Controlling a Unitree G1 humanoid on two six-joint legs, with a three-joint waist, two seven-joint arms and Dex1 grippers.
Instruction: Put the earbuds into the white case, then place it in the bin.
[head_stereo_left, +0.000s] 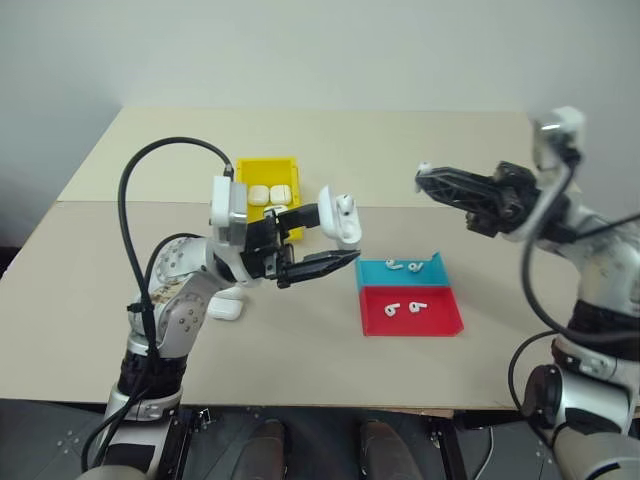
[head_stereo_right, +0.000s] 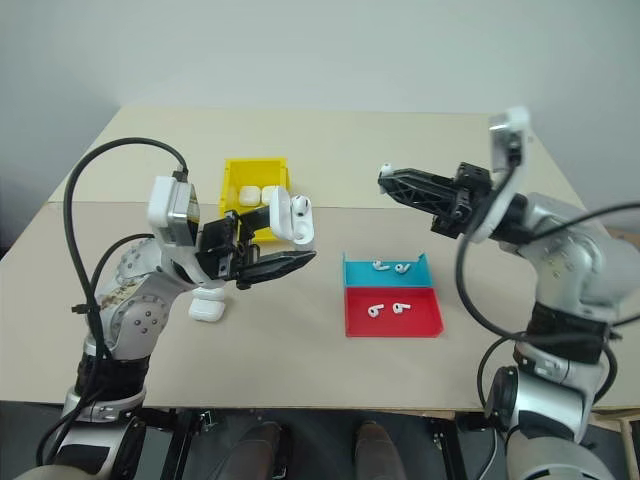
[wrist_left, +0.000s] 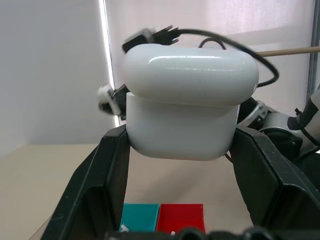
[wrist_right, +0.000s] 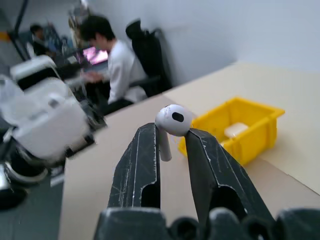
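1. The left gripper (head_stereo_left: 335, 243) is held raised over the near part of the table (head_stereo_left: 300, 360), and the white case (head_stereo_left: 345, 220) is clamped between its black fingers (wrist_left: 107, 175); the case's lid is flipped up, as seen from the head views.
2. The right gripper (wrist_right: 172, 137) is raised to the right, aimed toward the left one, and a single earbud (wrist_right: 172, 121) is pinched between its fingertips, the bulb above them and the stem down in the gap.
3. A second white case (head_stereo_left: 226, 308) is seen lying on the table just beneath the left forearm.
4. Near the table's front, right of centre, a flat red tray (head_stereo_left: 440, 320) is set, with two earbuds (head_stereo_left: 403, 308) lying in it.
5. Directly behind it, touching, a blue tray (head_stereo_left: 432, 268) is placed, in which two more earbuds (head_stereo_left: 403, 266) are lying.
6. Farther back, behind the left gripper, the yellow bin (head_stereo_left: 262, 168) is found, and three white cases (head_stereo_left: 268, 195) are seen inside it.
7. In the right wrist view, a seated person (wrist_right: 117, 70) at a desk is seen beyond the table, blurred.
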